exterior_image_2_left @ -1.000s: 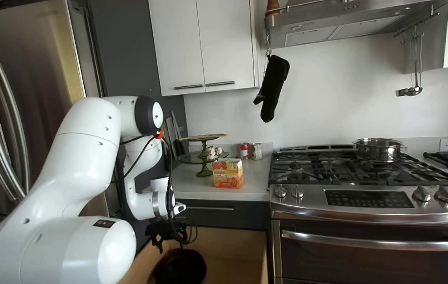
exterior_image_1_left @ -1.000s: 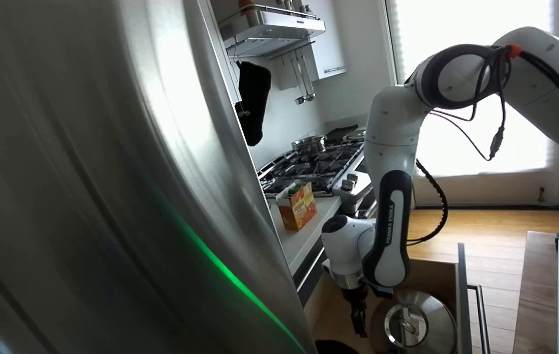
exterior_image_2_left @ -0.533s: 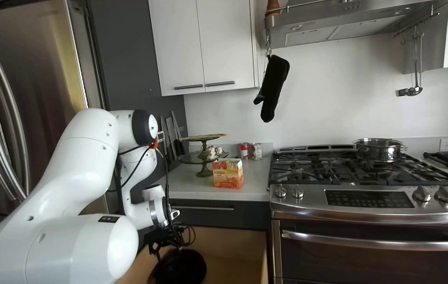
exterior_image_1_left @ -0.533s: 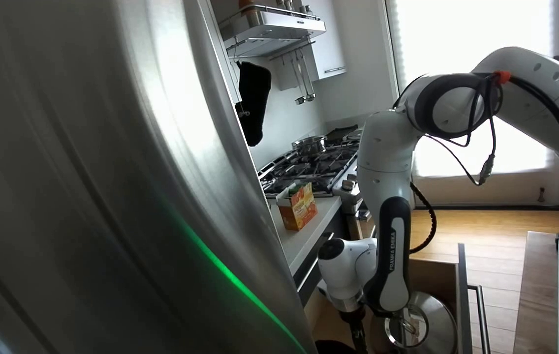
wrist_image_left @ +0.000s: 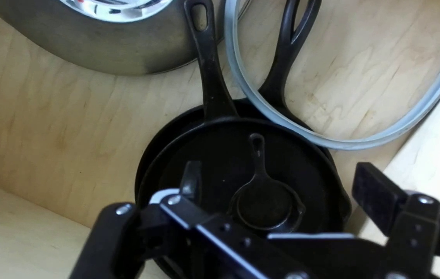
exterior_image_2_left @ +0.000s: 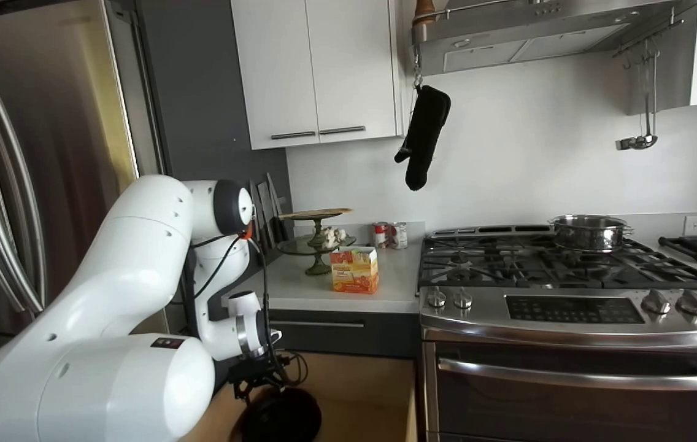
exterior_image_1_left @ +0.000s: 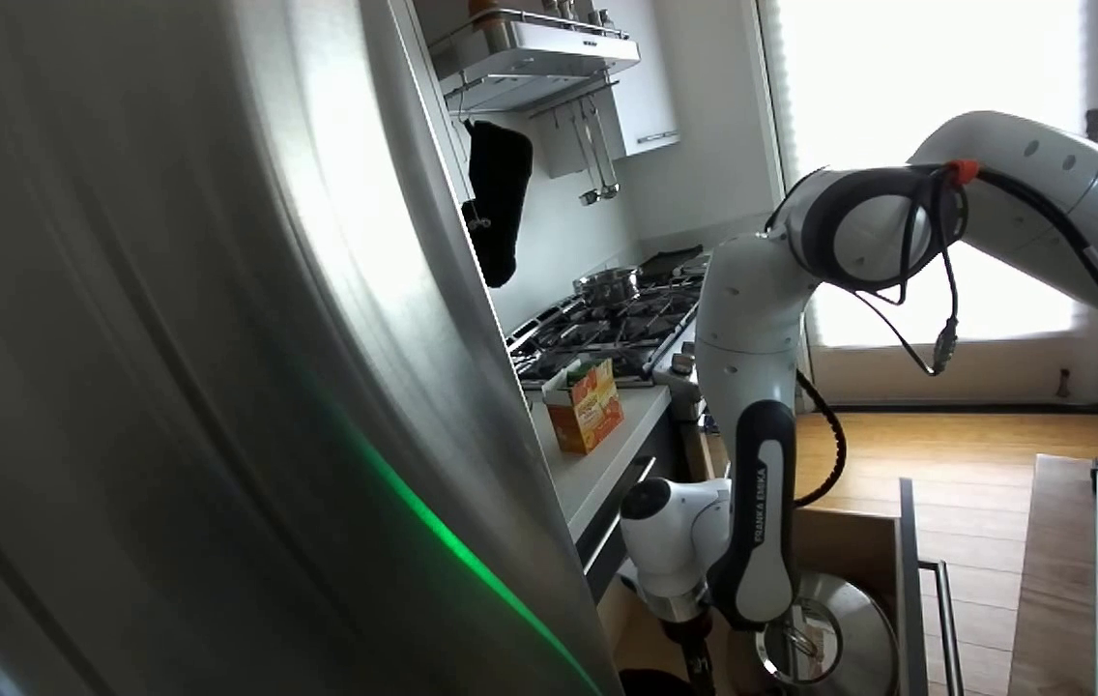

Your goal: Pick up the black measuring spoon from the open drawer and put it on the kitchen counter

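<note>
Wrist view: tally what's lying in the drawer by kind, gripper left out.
Large black pans, stacked: 2
Black measuring spoon, small and pan-shaped: 1
Metal lid, partly in view: 1
Pale grey curved band, partly in view: 1
Total: 5

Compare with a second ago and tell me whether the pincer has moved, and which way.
Yes, downward: in an exterior view, the pincer now sits lower relative to the open drawer than it did a second ago.
</note>
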You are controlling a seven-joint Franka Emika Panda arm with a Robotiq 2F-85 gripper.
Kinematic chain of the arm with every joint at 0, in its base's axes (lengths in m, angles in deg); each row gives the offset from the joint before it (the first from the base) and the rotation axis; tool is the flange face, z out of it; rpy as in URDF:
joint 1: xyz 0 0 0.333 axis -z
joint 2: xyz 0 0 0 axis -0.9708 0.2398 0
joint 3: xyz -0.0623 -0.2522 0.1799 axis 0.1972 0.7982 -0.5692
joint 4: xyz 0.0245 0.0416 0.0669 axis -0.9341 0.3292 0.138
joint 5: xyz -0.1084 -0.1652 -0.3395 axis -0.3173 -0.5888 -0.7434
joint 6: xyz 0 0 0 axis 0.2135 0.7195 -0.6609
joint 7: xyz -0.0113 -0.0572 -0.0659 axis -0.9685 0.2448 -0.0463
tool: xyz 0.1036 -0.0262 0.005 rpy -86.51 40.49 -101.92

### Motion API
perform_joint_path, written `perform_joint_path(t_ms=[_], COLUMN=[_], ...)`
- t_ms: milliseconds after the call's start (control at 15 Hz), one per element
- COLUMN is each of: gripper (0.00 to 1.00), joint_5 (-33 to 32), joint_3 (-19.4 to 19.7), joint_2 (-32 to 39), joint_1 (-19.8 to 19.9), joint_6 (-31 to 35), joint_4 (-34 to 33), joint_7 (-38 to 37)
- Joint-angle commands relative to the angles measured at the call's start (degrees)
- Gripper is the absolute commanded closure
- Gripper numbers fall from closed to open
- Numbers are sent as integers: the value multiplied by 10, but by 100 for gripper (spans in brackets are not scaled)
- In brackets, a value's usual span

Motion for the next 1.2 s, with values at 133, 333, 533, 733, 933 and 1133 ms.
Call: perform_joint_path(t_ms=[133,333,533,733,933,1133], gripper=[0,0,0,0,0,0], joint_5=[7,5,4,2,8,10], joint_3=[-13,-10,-7,-11,-20,-26], joint_2=[116,160,198,231,257,280], joint_1=[15,8,7,11,19,23], joint_6=[11,13,16,20,20,18], joint_4=[-102,-146,-189,-227,-261,-292], joint_7=[27,30,39,54,66,71])
